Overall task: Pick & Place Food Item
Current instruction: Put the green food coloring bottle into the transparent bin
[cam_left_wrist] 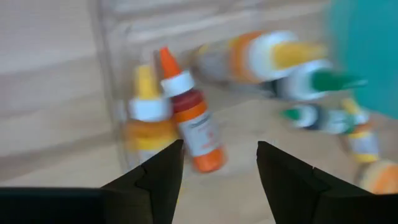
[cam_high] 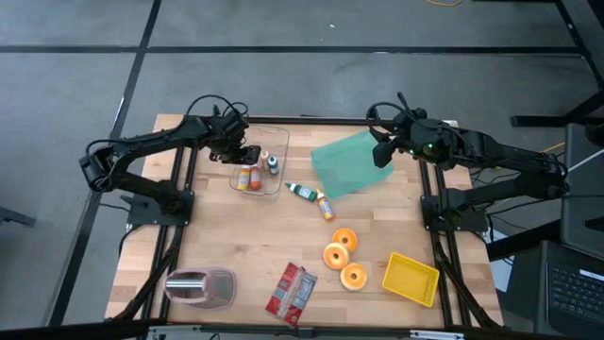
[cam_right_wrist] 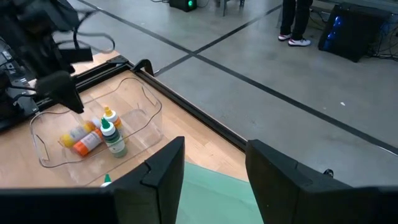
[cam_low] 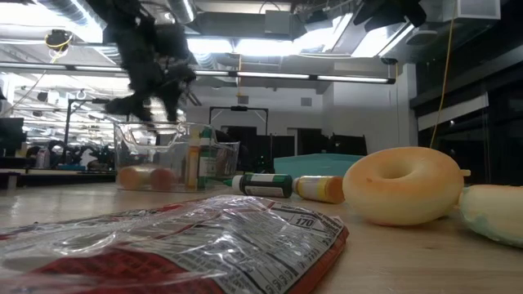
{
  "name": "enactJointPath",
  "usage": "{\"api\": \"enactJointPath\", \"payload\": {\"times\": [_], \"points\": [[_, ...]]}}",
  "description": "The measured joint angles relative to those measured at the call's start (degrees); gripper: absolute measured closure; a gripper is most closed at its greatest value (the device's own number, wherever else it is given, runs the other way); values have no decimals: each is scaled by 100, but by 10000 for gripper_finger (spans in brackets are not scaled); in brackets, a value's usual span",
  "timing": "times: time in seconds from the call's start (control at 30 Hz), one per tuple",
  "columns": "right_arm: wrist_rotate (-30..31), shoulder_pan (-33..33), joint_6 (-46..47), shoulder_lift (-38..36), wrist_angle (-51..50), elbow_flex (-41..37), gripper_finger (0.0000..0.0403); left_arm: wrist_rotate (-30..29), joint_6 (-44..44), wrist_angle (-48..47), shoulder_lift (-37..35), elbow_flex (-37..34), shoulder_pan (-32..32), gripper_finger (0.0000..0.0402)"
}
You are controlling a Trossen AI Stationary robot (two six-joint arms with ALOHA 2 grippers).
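Note:
A clear plastic container [cam_high: 262, 185] stands at the table's far left. An orange bottle [cam_left_wrist: 194, 127] and a yellow bottle [cam_left_wrist: 147, 118] lie side by side on its floor, a green-capped bottle [cam_right_wrist: 114, 139] stands upright beside them, and another bottle [cam_left_wrist: 249, 57] stands there too. My left gripper [cam_left_wrist: 217, 168] hangs open just above the orange bottle, fingers slanting down and touching nothing. A green bottle [cam_high: 302, 192] and a yellow bottle [cam_high: 326, 206] lie on the table to the container's right. My right gripper [cam_right_wrist: 211, 168] waits open, high over the teal bin [cam_high: 347, 162].
Three donuts [cam_high: 342, 255] sit at the near middle, with a yellow tray [cam_high: 411, 279] to their right. A red snack pack [cam_high: 291, 291] and a clear pink container [cam_high: 200, 286] lie near the front edge. Bare wood lies between the bottles and the donuts.

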Motion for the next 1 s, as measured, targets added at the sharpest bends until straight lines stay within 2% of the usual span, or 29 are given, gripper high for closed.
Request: {"api": "enactJointPath", "payload": {"times": [0.17, 0.33, 0.53, 0.77, 1.0], "points": [[0, 0, 0, 0, 0, 0, 234, -160, 142, 1009, -276, 321, -364, 208], [2, 0, 1, 0, 0, 0, 234, -806, 1197, 2180, -585, 654, -890, 212], [0, 0, 3, 0, 5, 0, 234, -938, 2108, 2143, -493, 1293, -1526, 213], [0, 0, 40, -2, 187, 0, 234, -1088, 3462, 1570, 503, 2284, -2528, 213], [-153, 0, 48, -2, 260, 0, 234, -1209, 5013, 813, 1908, 3388, -2857, 213]]}}
